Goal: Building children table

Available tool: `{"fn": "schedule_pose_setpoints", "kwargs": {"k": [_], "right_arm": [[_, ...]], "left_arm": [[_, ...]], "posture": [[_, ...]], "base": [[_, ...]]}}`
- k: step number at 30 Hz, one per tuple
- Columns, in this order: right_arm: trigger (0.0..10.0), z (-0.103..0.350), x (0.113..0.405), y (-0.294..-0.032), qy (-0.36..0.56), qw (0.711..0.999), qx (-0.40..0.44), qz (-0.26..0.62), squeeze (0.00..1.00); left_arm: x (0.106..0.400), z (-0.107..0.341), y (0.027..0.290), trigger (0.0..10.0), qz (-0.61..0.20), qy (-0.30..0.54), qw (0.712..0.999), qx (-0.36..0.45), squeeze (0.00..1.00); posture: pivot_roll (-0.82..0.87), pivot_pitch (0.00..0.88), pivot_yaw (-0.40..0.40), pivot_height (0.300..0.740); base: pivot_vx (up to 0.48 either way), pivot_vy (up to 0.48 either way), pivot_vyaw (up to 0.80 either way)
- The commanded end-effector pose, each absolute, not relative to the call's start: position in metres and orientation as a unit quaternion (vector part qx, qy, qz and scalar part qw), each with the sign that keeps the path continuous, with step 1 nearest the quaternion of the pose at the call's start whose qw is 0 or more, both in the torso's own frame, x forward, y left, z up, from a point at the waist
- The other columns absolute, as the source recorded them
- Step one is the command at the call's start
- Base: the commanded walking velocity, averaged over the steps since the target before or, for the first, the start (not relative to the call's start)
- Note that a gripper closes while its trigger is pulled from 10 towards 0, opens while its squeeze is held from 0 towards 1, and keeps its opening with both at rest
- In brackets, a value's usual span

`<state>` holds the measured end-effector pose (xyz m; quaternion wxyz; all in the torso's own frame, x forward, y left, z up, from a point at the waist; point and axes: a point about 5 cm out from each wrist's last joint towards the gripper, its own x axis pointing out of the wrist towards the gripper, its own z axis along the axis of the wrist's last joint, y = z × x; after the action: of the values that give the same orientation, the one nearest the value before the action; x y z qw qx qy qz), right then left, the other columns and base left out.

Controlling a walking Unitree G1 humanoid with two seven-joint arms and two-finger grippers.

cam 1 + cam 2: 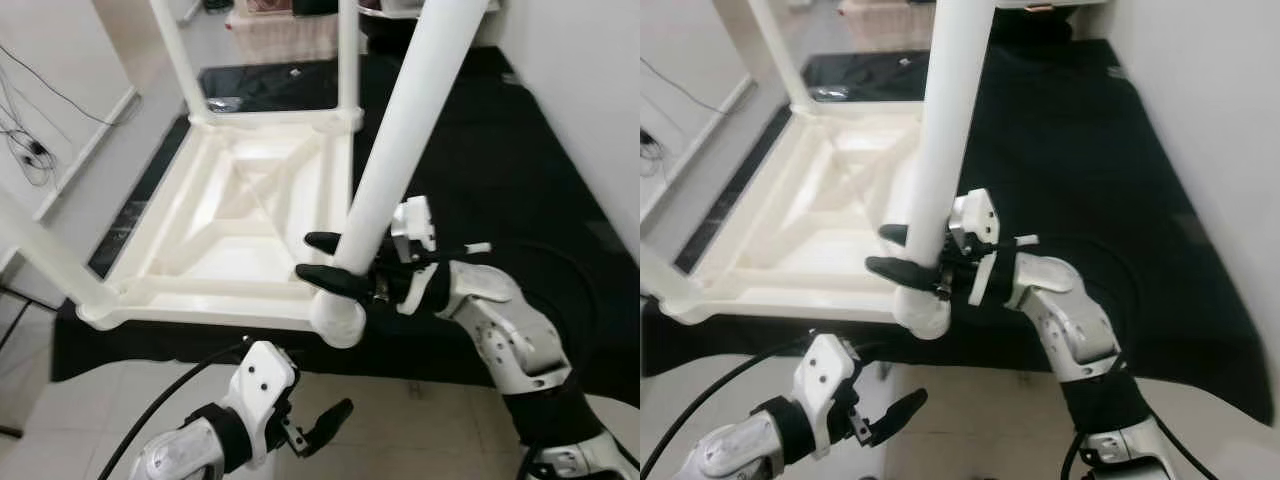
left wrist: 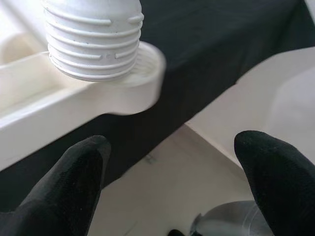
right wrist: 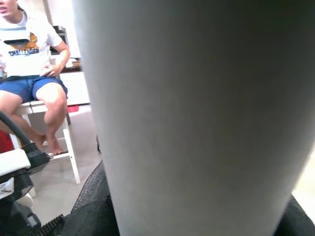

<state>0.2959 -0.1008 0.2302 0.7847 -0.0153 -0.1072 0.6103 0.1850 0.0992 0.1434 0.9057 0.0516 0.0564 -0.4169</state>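
Observation:
A white plastic children's table lies upside down on a black mat. Three legs stand in its corners: far left, far right and near left. My right gripper is shut on a fourth white leg, low down, just above the near right corner socket. The leg's threaded end sits at the socket, with several thread turns showing. My left gripper hangs open below and in front of that corner, holding nothing.
The mat's front edge meets a tiled floor near my body. A white wall runs along the right. Cables hang on the wall at the left. A person sits on a white stool behind me.

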Motion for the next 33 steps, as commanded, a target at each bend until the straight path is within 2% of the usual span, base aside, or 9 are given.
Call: {"fn": "schedule_pose_setpoints", "kwargs": {"k": [1,11,15,17,19,20,21,33], "right_arm": [[10.0,0.232,0.295,-0.093,-0.114,0.776,-0.027,0.620,0.00],[10.0,0.240,0.300,-0.095,-0.121,0.771,-0.042,0.624,0.00],[10.0,0.246,0.303,-0.109,-0.118,0.765,-0.059,0.630,0.00],[10.0,0.246,0.303,-0.109,-0.118,0.765,-0.059,0.630,0.00],[10.0,0.250,0.303,-0.125,-0.112,0.763,-0.070,0.632,0.00],[10.0,0.250,0.303,-0.125,-0.112,0.763,-0.070,0.632,0.00],[10.0,0.252,0.302,-0.139,-0.103,0.763,-0.082,0.633,0.00],[10.0,0.249,0.290,-0.173,-0.056,0.748,-0.088,0.655,0.00]], "left_arm": [[0.184,0.144,0.105,10.0,-0.410,0.055,0.908,0.072,0.00],[0.181,0.147,0.102,10.0,-0.420,0.050,0.903,0.070,0.00],[0.173,0.147,0.097,10.0,-0.459,0.064,0.885,0.054,0.00],[0.173,0.147,0.097,10.0,-0.459,0.064,0.885,0.054,0.00],[0.162,0.147,0.095,10.0,-0.498,0.076,0.862,0.052,0.00],[0.162,0.147,0.095,10.0,-0.498,0.076,0.862,0.052,0.00],[0.156,0.146,0.094,10.0,-0.521,0.085,0.848,0.053,0.00],[0.156,0.146,0.095,10.0,-0.522,0.078,0.847,0.063,0.00]], "posture": [[0.01,0.205,0.033,0.740],[0.01,0.212,0.033,0.740],[0.01,0.220,0.035,0.740],[0.01,0.220,0.035,0.740],[0.01,0.221,0.035,0.740],[0.01,0.221,0.035,0.740],[0.01,0.224,0.036,0.740],[0.02,0.226,0.045,0.740]], "base": [[0.000,0.000,0.00],[0.000,0.000,0.00],[0.000,0.000,0.00],[0.000,0.000,0.00],[0.000,0.000,0.00],[0.000,0.000,0.00],[0.000,0.000,0.00],[0.000,0.000,0.00]]}}
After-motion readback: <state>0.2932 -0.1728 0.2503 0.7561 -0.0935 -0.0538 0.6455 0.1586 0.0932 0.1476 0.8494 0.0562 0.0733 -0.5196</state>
